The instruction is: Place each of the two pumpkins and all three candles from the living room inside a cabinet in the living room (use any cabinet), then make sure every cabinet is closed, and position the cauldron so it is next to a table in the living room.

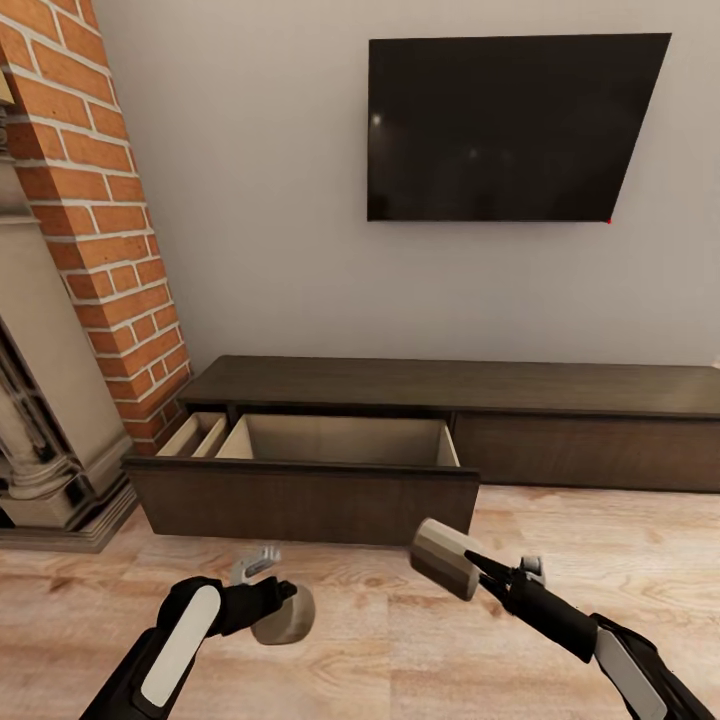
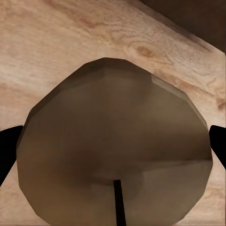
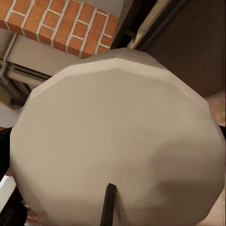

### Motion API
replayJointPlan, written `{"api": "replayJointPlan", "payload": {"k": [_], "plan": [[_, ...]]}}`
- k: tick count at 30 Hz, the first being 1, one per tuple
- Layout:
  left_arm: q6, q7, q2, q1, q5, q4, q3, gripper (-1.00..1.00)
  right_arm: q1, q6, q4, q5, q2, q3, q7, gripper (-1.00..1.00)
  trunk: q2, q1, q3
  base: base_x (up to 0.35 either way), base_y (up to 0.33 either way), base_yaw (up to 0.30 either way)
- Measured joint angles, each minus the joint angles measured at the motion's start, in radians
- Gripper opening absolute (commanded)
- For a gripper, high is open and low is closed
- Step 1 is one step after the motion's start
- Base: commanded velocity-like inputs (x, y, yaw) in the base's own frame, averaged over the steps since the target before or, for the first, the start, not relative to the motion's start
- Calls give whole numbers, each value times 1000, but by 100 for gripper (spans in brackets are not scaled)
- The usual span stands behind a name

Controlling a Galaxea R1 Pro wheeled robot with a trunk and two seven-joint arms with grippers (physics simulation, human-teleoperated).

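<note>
Left gripper (image 1: 283,607): fingers closed on a candle (image 1: 284,614), held low over the plank floor (image 1: 400,640), in front of the open drawer. In the left wrist view the candle (image 2: 115,146) shows end-on, with a dark finger (image 2: 7,150) at each side of it.

Right gripper (image 1: 462,562): fingers closed on a second candle (image 1: 446,558), tilted, held above the floor just before the drawer's right front corner. In the right wrist view this candle (image 3: 117,141) shows end-on, pale cream, with brick (image 3: 61,23) and the drawer behind it.

Cabinet (image 1: 560,385): long, low, dark brown, against the pale wall. Its left drawer (image 1: 300,495) is pulled out; beige interior divided into a wide compartment and narrow ones at the left; nothing seen in the visible parts. The right front (image 1: 585,450) is shut.

Surroundings: red brick chimney (image 1: 100,220) left of the cabinet, stone-coloured fireplace surround (image 1: 45,420) at the far left, black television (image 1: 510,125) on the wall above the cabinet.
</note>
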Motion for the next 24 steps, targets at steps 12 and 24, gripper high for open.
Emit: {"api": "replayJointPlan", "payload": {"k": [12,24], "plan": [[0,-1,1,0,0,3,0,-100,0,-377,97,11,1,2,-31,-100,0,0,0,-39,0,0],[0,-1,1,1,0,3,0,-100,0,-375,96,10,2,4,-145,-100,0,0,0,-59,0,0]]}}
